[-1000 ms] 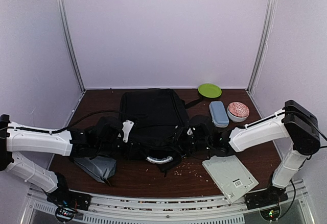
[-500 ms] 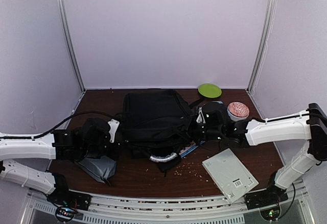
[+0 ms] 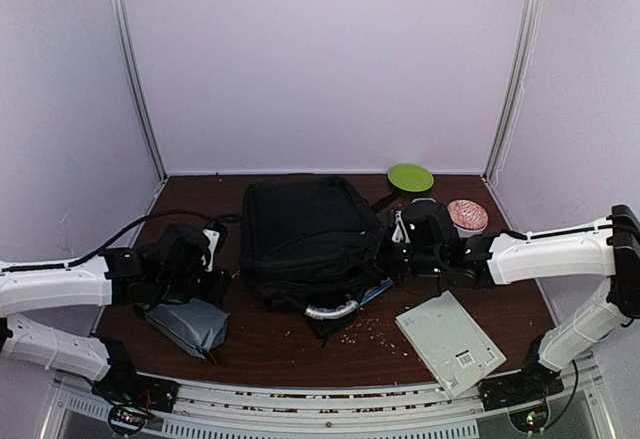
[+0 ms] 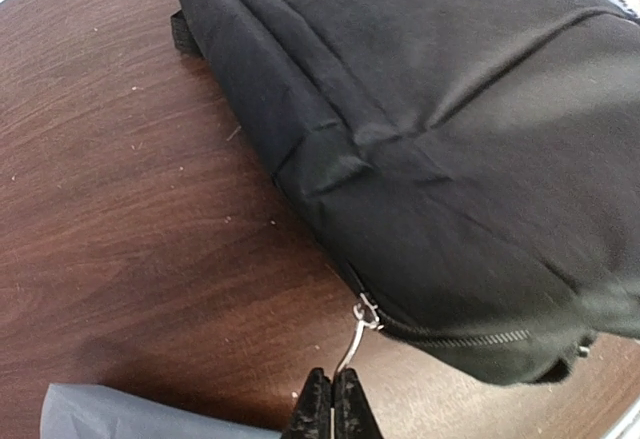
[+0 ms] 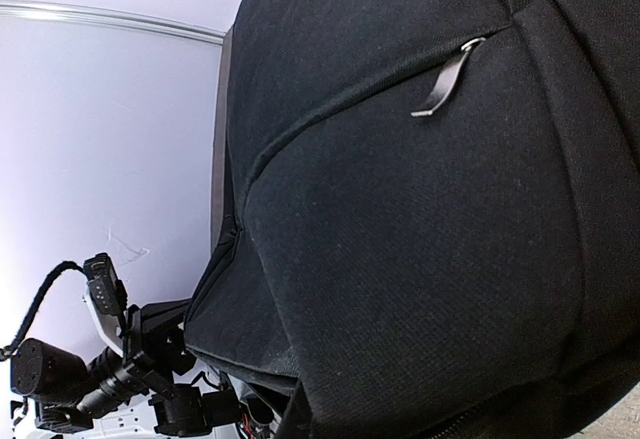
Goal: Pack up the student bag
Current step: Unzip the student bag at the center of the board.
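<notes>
Two arms are lying low over the brown table [image 3: 250, 344], one from each side, both pointing at the student bag [image 3: 305, 227]. The bag is lying flat in the middle of the table, slightly toward the far edge, with its grey-white handle [image 3: 332, 309] curling out at the near side. The left gripper [image 4: 333, 399] is pinching the metal zip pull [image 4: 352, 341] at the bag's near left corner, its jaws pressing together on the thin loop. The right gripper [image 3: 388, 257] is sitting against the bag's right side with its jaws closed. Whether it is holding any fabric or strap I cannot tell, since its wrist camera is showing little beyond black cloth and a small pocket tab [image 5: 447, 79]. A grey pouch [image 3: 188, 324] is lying on the near left, just beside the left gripper. A white flat card [image 3: 450, 342] with a barcode is resting on the near right, apart from the bag. A green plate [image 3: 410, 176] is sitting at the far edge, right of the bag, and a bowl [image 3: 466, 216] with something pink in it is sitting near the plate. Something blue [image 3: 378, 290] is peeking out under the bag's near right edge, and crumbs [image 3: 365, 332] are lying scattered between the bag and the card
</notes>
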